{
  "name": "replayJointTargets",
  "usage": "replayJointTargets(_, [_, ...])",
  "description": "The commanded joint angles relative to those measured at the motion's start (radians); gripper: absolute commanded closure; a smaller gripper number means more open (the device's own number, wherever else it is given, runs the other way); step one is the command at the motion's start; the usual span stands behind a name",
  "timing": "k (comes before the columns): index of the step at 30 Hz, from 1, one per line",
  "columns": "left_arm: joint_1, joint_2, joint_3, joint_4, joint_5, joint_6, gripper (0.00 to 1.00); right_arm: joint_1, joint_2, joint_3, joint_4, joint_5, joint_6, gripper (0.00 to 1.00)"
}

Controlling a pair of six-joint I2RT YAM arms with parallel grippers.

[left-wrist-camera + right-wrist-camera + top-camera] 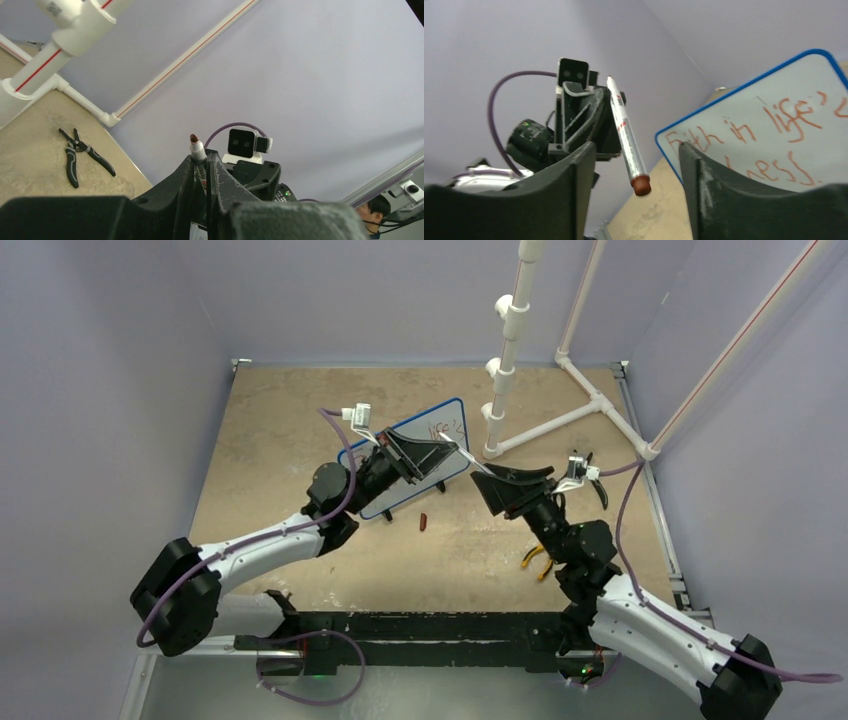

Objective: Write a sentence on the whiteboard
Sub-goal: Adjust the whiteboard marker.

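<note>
The right gripper (636, 147) has its jaws wide apart and grips nothing; the red tip of the marker (626, 135) hangs in the gap between its fingers, touching neither. The left gripper (202, 157) is clamped narrow on the marker barrel, and a loose red cap (424, 523) lies on the table (300, 410) nearby. Behind the left gripper, the whiteboard (455, 418) stands tilted at mid-table, bearing the sentence (794, 116) in two red lines, the lower partly hidden.
</note>
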Motion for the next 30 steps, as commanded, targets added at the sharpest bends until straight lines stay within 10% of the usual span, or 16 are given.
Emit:
replayJointTargets(1, [0.077, -0.066, -0.040, -0.009, 0.083, -0.052, 1.00, 0.001, -0.050, 0.111, -0.216, 0.039, -0.139, 0.25])
replayJointTargets(14, [0.147, -0.182, 0.124, -0.705, 0.273, 0.393, 1.00, -0.053, 0.149, 0.436, -0.718, -0.354, -0.509, 0.17])
replayJointTargets(30, [0.169, -0.234, 0.150, -0.824, 0.383, 0.503, 1.00, -0.060, 0.361, 0.470, -0.670, -0.726, -0.531, 0.54])
